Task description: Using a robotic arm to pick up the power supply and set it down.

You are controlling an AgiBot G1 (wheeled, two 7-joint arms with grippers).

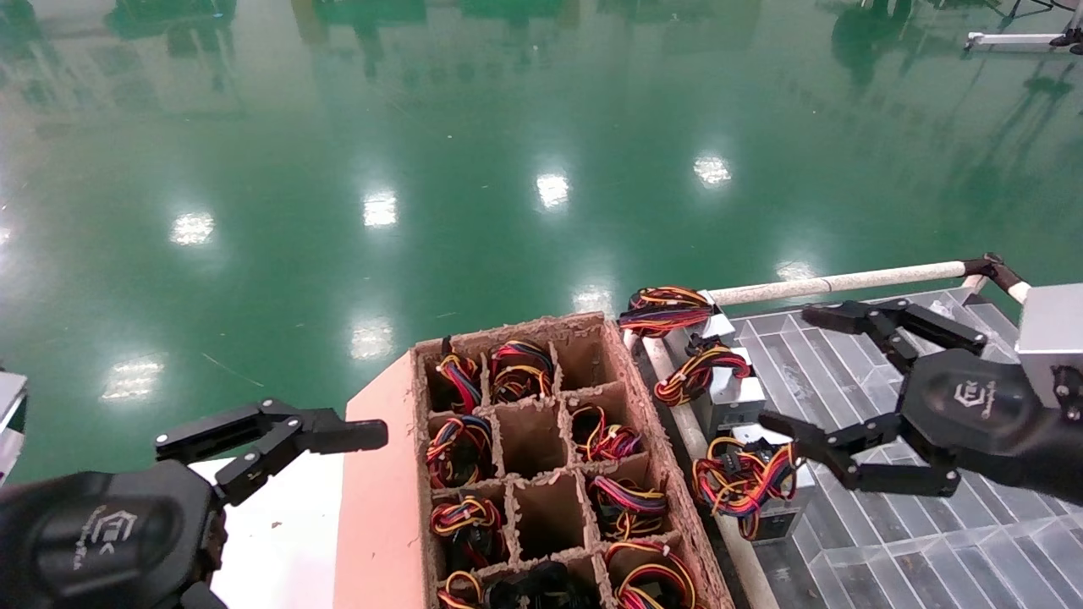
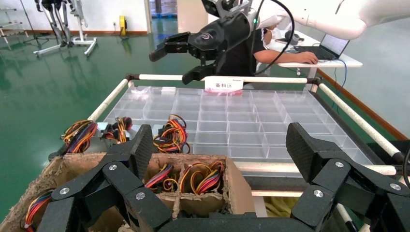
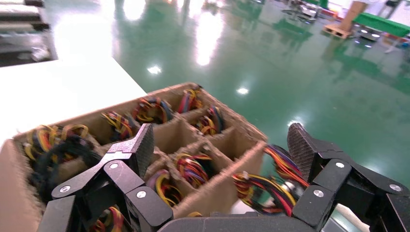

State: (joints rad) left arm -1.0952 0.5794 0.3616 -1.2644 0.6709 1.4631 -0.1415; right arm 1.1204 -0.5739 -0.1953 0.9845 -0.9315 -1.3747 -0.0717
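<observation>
Your left gripper (image 1: pixel 271 436) hangs spread and empty left of the cardboard crate (image 1: pixel 541 474). Right of the crate, your right gripper (image 1: pixel 791 372), spread wide, hovers beside a power supply (image 1: pixel 749 482) on the clear tray (image 1: pixel 888 524); its fingers could snag those loose wires.

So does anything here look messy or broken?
The cardboard box has ragged, crumbling rims, and some of its cells sit empty. Three power supplies lie along the clear tray's edge with their wire bundles spilling loosely. Nothing looks broken.

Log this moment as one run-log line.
right gripper: open, empty, above clear tray | power supply: on tray edge | left gripper: open, beside cardboard crate
</observation>
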